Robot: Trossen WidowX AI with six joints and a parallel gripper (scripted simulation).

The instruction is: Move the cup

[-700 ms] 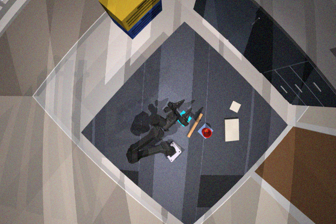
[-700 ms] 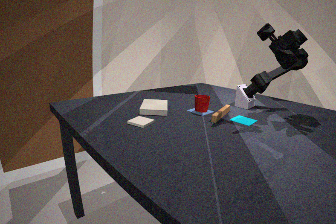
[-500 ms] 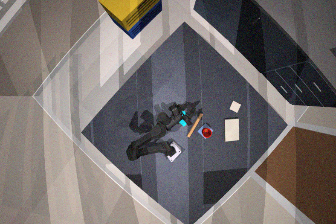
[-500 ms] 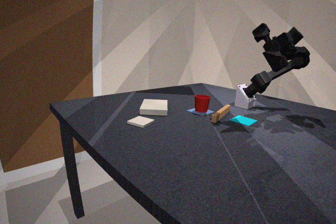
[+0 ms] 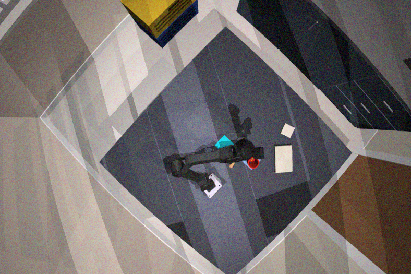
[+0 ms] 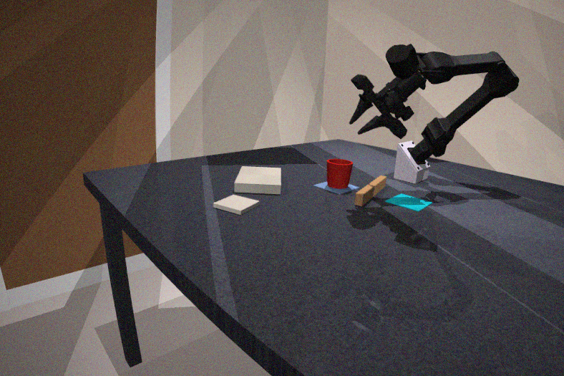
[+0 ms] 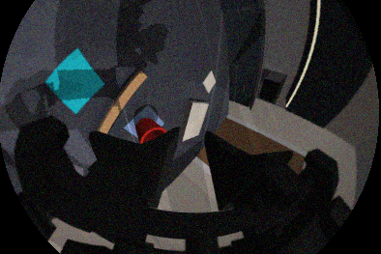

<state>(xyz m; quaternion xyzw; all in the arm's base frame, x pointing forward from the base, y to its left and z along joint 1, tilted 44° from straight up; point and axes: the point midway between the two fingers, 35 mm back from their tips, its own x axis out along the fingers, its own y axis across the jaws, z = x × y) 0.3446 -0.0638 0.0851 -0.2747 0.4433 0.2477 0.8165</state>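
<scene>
A red cup (image 5: 254,164) (image 6: 338,174) (image 7: 146,127) stands upright on the blue pad (image 6: 321,185) (image 7: 130,128). Small colored marbles show inside the cup in the top view. The cyan pad (image 5: 224,140) (image 6: 409,202) (image 7: 74,81) lies bare on the table, partly in shadow, on the arm base's side of the wooden bar. My gripper (image 6: 354,127) (image 7: 191,131) is partly open and empty. It hangs above the cup's height, tilted down, with its tips pointing out past the cup. In the top view the arm hides most of the gripper and part of the blue pad.
A low wooden bar (image 5: 231,165) (image 6: 371,190) (image 7: 123,96) stands between the two pads. A thick cream block (image 5: 283,158) (image 6: 258,180) (image 7: 195,120) and a thin cream tile (image 5: 287,130) (image 6: 235,203) (image 7: 209,82) lie beyond the cup.
</scene>
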